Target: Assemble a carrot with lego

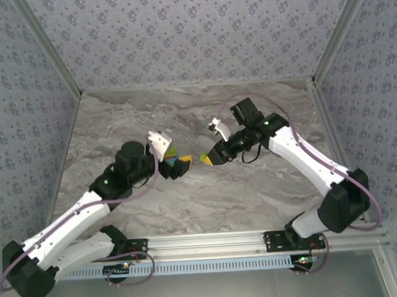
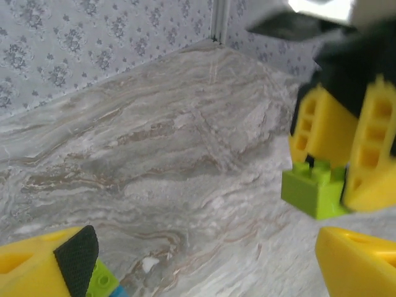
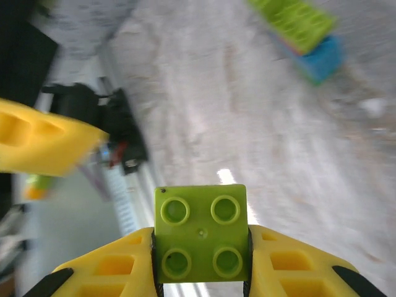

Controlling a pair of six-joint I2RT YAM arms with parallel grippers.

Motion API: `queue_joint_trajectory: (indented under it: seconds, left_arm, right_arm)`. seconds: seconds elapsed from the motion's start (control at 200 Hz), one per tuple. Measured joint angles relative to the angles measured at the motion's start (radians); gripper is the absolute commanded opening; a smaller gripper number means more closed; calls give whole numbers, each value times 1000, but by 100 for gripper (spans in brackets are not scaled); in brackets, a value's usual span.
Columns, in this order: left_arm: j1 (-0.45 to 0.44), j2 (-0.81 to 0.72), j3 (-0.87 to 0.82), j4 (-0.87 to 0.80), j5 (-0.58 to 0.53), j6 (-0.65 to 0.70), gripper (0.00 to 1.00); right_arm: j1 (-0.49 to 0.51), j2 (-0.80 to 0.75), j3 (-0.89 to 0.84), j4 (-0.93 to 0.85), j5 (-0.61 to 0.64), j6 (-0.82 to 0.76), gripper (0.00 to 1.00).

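Right pincer: pinching a lime-green brick, apparently poised for fitting.
Left pincer: spread wide, likely ready to steady the stack.
Carrot: half-built, lime over blue, mid-table, beside one left finger.

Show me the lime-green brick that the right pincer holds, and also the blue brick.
lime-green brick (image 3: pixel 200 232): right wrist view, the middle of its studded face.
blue brick (image 3: pixel 323 59): right wrist view, its visible side face.

From above we see the whole table; our close wrist cameras face each other, sharing one green brick.
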Motion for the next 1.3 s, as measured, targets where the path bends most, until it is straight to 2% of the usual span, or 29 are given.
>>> queue_joint_trajectory:
  seconds: [0.1,0.235,0.395,0.495,0.854,1.169,1.299]
  left_arm:
    - [62,52,119,-66,91,-161,85]
    - [97,68,150,-83,227,-435,84]
    - [104,184,150,-64,430,-768,84]
    - [104,257,145,-45,516,-903,84]
    - [105,327,77,114,642,-1127,71]
    - [117,331,22,227,668,-1200,63]
    - [124,331,14,238,673,-1208,54]
  right_arm:
    - [33,-76,-50,47,177,-4,18]
    - [106,-172,-200,179,354,-39,18]
    - [151,-241,-305,287,428,-91,18]
    - [158,-250,-306,342,450,-125,18]
    - [188,-237,-236,388,470,-194,18]
    - [188,-153,-176,380,454,-212,19]
    - [193,-122,-158,363,432,-217,19]
